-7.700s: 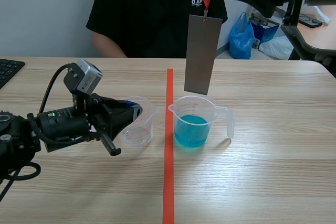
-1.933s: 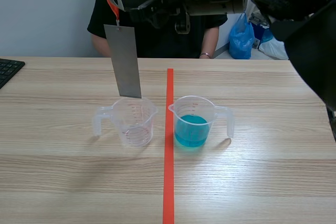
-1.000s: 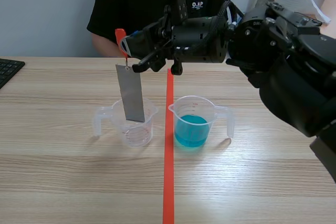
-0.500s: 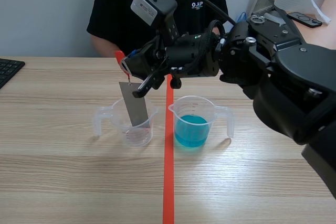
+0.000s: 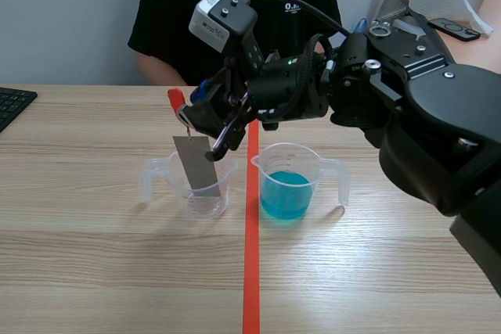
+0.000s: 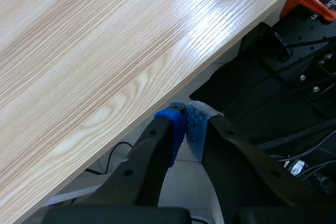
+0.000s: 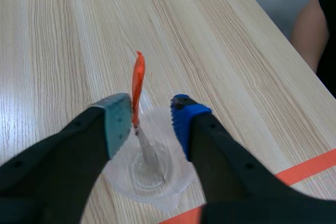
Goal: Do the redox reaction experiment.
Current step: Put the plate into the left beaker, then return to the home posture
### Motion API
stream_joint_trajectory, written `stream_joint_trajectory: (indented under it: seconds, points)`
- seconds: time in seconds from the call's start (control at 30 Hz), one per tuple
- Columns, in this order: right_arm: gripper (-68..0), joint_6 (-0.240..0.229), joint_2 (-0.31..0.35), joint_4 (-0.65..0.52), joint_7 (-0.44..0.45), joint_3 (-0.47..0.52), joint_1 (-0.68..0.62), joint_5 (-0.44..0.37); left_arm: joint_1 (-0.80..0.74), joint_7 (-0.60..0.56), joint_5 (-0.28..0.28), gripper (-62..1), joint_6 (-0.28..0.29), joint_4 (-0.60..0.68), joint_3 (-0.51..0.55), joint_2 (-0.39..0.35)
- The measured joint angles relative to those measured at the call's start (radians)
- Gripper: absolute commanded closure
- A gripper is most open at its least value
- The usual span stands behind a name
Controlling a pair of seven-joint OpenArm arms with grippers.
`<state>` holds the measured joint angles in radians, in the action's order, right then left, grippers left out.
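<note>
– Leaning over like that, will the metal plate (image 5: 197, 163) stay in the empty cup (image 5: 205, 207)?
– Maybe not. It stands tilted with its lower end inside, and the cup looks like light plastic with nothing to weigh it down.
– And the right gripper (image 7: 151, 114)?
– Its fingers are partly open, and the orange tag (image 7: 137, 85) rests against one pad. If that pad catches the tag on the way up, plate and cup could tip together.
– The cup of blue liquid (image 5: 313, 166)?
– It is just beside the empty one, under the right arm. A low swing could knock it and spill it over the table (image 5: 376, 256). The left gripper (image 6: 185, 124) is closed on nothing, out past the table's edge.
</note>
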<state>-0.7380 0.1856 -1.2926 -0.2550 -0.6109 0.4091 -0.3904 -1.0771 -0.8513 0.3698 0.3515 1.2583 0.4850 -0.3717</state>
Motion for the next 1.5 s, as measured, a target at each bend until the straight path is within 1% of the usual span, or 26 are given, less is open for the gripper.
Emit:
stream_joint_trajectory:
  seconds: [0.1, 0.17, 0.3, 0.47, 0.53, 0.63, 0.7, 0.77, 0.83, 0.9, 0.93, 0.97, 1.0, 1.13, 1.2, 1.3, 1.37, 1.4, 1.43, 1.5]
  points:
    - [-46.1, 0.0, 0.0, 0.0, 0.0, 0.0, 0.0, -0.005, 0.0, 0.0, 0.0, -2.7, 0.0, 0.0, 0.0, 0.0]
    - [-55.3, 0.0, 0.0, 0.0, 0.0, -0.003, 0.0, -0.04, 0.0, -0.003, 0.0, -2.7, 0.0, 0.0, 0.0, 0.0]
    - [-67.4, 0.007, 0.0, 0.0, 0.0, -0.064, 0.0, -0.102, 0.0, -0.003, 0.0, -2.7, 0.0, 0.0, 0.0, 0.0]
    - [-67.9, 0.004, 0.0, 0.0, 0.0, -0.159, 0.0, -0.212, 0.0, -0.003, 0.0, -2.7, 0.0, 0.0, 0.0, 0.0]
    - [-67.9, 0.004, 0.0, 0.0, 0.0, -0.182, 0.0, -0.238, 0.0, -0.003, 0.0, -2.7, 0.0, 0.0, 0.0, 0.0]
    - [-67.9, 0.004, -0.008, 0.0, 0.004, -0.186, 0.0, -0.255, 0.0, -0.003, 0.0, -2.7, 0.0, 0.0, 0.0, 0.0]
    - [-67.9, 0.004, -0.008, 0.0, 0.047, -0.185, 0.0, -0.28, 0.0, -0.003, 0.0, -2.7, 0.0, 0.0, 0.0, 0.0]
    - [-67.9, 0.007, -0.008, -0.005, 0.064, -0.183, 0.0, -0.288, 0.0, -0.003, 0.0, -2.7, 0.0, 0.0, 0.0, 0.0]
    - [-67.9, 0.04, 0.003, -0.021, 0.083, -0.183, -0.002, -0.288, 0.0, -0.004, -0.006, -2.8, 0.0, 0.0, 0.0, 0.0]
    - [-67.9, 0.085, 0.031, -0.054, 0.114, -0.182, -0.011, -0.287, 0.0, -0.007, -0.032, -2.8, 0.0, 0.0, 0.0, 0.0]
    - [-67.9, 0.1, 0.053, -0.076, 0.134, -0.182, -0.018, -0.287, 0.0, -0.011, -0.04, -3.2, 0.0, 0.0, 0.0, 0.0]
    - [-67.9, 0.105, 0.078, -0.103, 0.148, -0.18, -0.03, -0.288, 0.0, -0.028, -0.039, -4.7, 0.0, 0.0, 0.0, 0.0]
    - [-67.9, 0.109, 0.106, -0.134, 0.153, -0.178, -0.044, -0.288, 0.0, -0.051, -0.037, -8.1, 0.0, 0.0, 0.0, 0.001]
    - [-67.9, 0.175, 0.225, -0.266, 0.184, -0.173, -0.128, -0.283, -0.001, -0.095, -0.037, -29.1, 0.0, 0.021, 0.0, 0.006]
    - [-67.9, 0.195, 0.281, -0.322, 0.23, -0.158, -0.183, -0.28, 0.0, -0.113, -0.038, -37.5, 0.0, 0.047, 0.0, 0.016]
    - [-67.9, 0.2, 0.359, -0.386, 0.31, -0.104, -0.274, -0.284, -0.001, -0.152, -0.041, -48.1, 0.0, 0.094, 0.0, 0.038]
    - [-67.9, 0.201, 0.407, -0.417, 0.341, -0.057, -0.33, -0.284, -0.01, -0.172, -0.061, -54.4, 0.0, 0.13, 0.0, 0.055]
    - [-67.9, 0.212, 0.431, -0.429, 0.351, -0.035, -0.359, -0.284, -0.02, -0.173, -0.089, -56.6, 0.0, 0.152, 0.0, 0.068]
    - [-67.9, 0.235, 0.455, -0.443, 0.352, -0.013, -0.388, -0.284, -0.032, -0.177, -0.105, -58.9, 0.0, 0.176, 0.0, 0.083]
    - [-67.9, 0.265, 0.497, -0.465, 0.352, 0.033, -0.448, -0.284, -0.062, -0.183, -0.108, -62.3, 0.001, 0.224, 0.0, 0.115]
